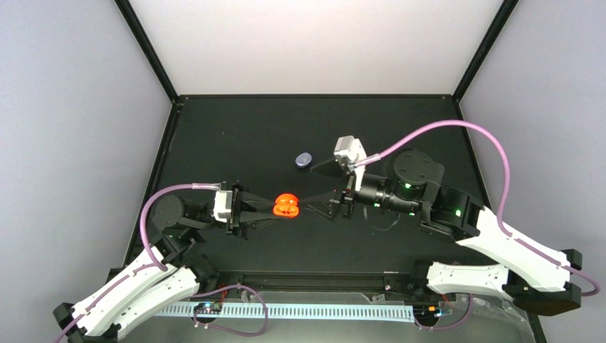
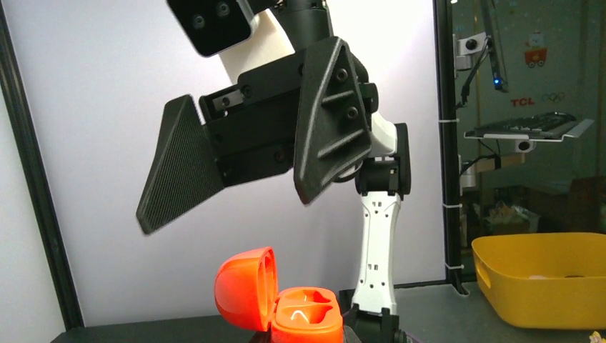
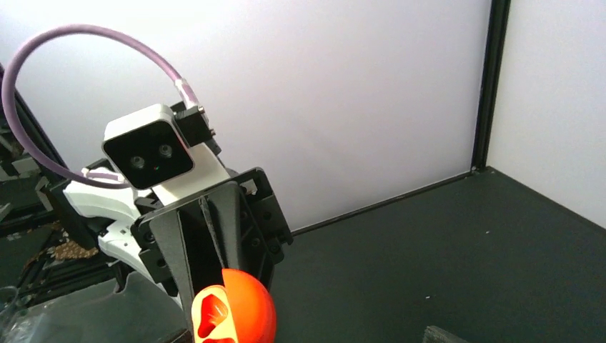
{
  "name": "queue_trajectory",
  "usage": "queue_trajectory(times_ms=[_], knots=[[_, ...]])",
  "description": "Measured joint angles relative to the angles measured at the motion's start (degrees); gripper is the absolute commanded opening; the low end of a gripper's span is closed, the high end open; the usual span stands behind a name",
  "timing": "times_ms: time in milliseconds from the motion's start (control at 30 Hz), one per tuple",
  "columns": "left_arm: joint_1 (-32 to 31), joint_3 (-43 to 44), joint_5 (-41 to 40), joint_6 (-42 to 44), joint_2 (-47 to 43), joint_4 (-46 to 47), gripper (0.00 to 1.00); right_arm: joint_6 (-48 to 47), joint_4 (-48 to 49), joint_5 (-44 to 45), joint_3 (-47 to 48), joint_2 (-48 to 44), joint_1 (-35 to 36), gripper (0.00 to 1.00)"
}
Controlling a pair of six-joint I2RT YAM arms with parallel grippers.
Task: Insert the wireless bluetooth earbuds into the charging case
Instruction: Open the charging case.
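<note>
My left claw (image 1: 274,208) pinches the orange charging case (image 1: 288,206), lid open, over the bench's (image 1: 236,136) middle so its wells face my right claw (image 1: 313,187), which hangs wide and empty just beside it; the earbuds I cannot make out.

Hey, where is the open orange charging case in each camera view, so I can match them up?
Top external: orange case mid-frame, slightly left of centre.
Left wrist: orange case at bottom centre, lid open to the left.
Right wrist: orange case at the bottom edge, left of centre.
Shared landmark: the open right gripper facing it, in the top and left wrist views.
</note>
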Motion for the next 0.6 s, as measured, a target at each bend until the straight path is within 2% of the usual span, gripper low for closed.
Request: queue_trajectory(times_ms=[133, 200, 333, 433, 600], knots=[[0.00, -1.22, -1.11, -0.07, -1.86, -1.16, 0.01, 0.85, 1.42, 4.11, -2.60, -3.21, -0.59, 0.83], [0.00, -1.62, -1.36, -0.22, -3.04, -1.92, 0.02, 2.47, 2.16, 6.43, -5.05, -4.94, -3.30, 0.82], [0.00, -2.78, -1.79, -0.76, -5.79, -3.15, 0.02, 8.28, 4.22, 9.49, -13.27, -6.78, -14.84, 0.78], [0.00, -4.15, -2.14, -1.31, -7.93, -3.56, 0.02, 13.07, 5.79, 10.82, -22.05, -5.53, -23.43, 0.71], [-0.02, -5.53, -2.40, -1.51, -10.03, -5.07, 0.02, 19.10, 7.48, 10.95, -33.88, 3.10, -30.62, 0.60]])
